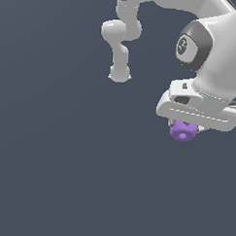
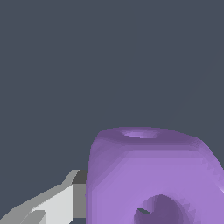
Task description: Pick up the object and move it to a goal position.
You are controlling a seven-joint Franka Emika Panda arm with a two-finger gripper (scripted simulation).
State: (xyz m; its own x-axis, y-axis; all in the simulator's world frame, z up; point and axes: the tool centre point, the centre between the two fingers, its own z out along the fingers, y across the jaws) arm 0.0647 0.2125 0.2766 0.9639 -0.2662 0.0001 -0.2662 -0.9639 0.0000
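Note:
The object, a small purple knobbly block [image 1: 182, 131] with darker dimples, sits right under the white gripper [image 1: 185, 128] at the exterior view's right. The gripper's hand covers its top, and the fingers are mostly hidden behind the hand and the block. In the wrist view the purple block [image 2: 153, 175] fills the near part of the picture, with one white and grey finger [image 2: 65, 199] pressed against its side. The other finger is hidden behind the block. The gripper is shut on the block.
The white arm runs from the gripper up to its base link [image 1: 119, 74] at the exterior view's upper middle. Everything around is a plain dark grey-blue ground [image 1: 64, 161] with no other objects in view.

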